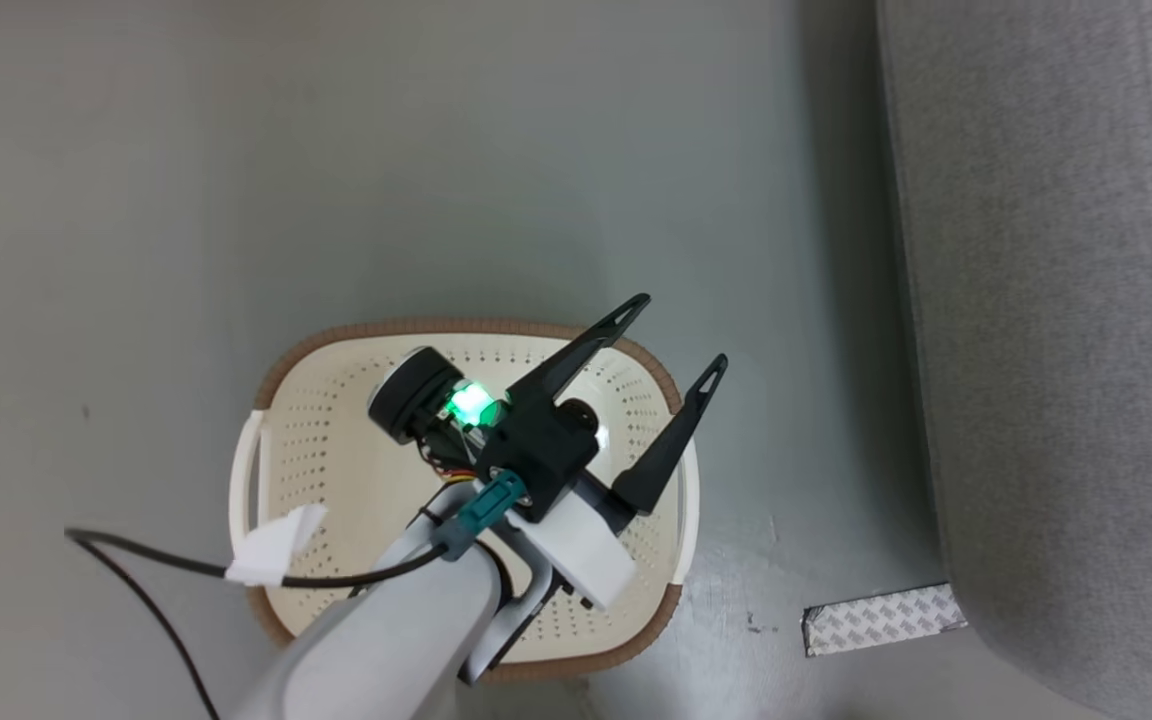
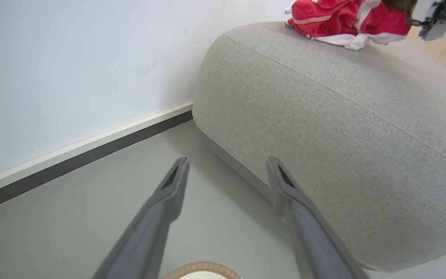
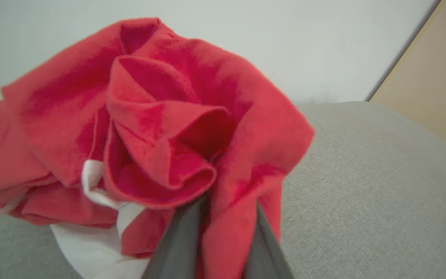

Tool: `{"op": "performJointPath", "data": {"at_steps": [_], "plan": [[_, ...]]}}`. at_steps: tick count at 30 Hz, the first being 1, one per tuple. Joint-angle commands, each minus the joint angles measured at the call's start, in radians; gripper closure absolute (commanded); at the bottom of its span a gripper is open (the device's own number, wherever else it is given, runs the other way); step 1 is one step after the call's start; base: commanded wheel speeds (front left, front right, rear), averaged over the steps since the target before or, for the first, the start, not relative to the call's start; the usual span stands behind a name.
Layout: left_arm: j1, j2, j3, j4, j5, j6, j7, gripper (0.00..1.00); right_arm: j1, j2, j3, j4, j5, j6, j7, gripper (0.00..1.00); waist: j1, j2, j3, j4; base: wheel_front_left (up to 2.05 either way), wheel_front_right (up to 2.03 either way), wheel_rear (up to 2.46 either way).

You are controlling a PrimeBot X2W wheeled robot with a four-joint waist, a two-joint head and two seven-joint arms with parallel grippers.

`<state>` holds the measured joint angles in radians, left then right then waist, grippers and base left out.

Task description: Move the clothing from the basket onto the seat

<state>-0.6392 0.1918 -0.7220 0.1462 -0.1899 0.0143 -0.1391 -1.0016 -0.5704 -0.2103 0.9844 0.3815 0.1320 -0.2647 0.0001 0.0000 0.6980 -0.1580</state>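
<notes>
Atop one seat point(image 3: 362, 174), right fingers point(image 3: 176, 240) pinch one clothing heap point(image 3: 161, 116); left fingers point(image 2: 161, 209) gape.

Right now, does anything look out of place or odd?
The clothing sits bunched on the seat, a fold between the right tool's fingers. A tape strip lies askew on the floor by the seat's corner. Nothing looks spilled or damaged.

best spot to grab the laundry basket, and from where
The white side handle of the laundry basket: it bows out past the brown rim, likely thin enough to pinch. Come from above, jaws across it; the open left gripper hovers overhead.
</notes>
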Motion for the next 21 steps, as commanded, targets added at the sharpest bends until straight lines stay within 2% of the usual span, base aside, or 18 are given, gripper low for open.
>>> {"op": "performJointPath", "data": {"at_steps": [1, 11, 21], "plan": [[0.015, 0.008, 0.002, 0.001, -0.010, 0.005, -0.004, 0.00, 0.021, -0.003, -0.007, -0.007, -0.007, -0.003, 0.001, 0.00, -0.0001, 0.0000, -0.018, -0.008, 0.00, 0.00, 0.00], [0.069, -0.001, 0.022, 0.047, -0.058, 0.021, -0.059, 0.00, 0.181, 0.019, 0.027, -0.106, -0.059, -0.003, 0.001, 0.00, -0.0001, 0.0000, -0.156, -0.013, 0.00, 0.00, 0.00], [0.197, 0.017, 0.070, 0.089, -0.119, 0.065, -0.111, 0.00, 0.446, 0.082, 0.004, -0.361, -0.073, -0.003, 0.001, 0.00, -0.0001, 0.0000, -0.333, -0.014, 0.00, 0.00, 0.00]]}}
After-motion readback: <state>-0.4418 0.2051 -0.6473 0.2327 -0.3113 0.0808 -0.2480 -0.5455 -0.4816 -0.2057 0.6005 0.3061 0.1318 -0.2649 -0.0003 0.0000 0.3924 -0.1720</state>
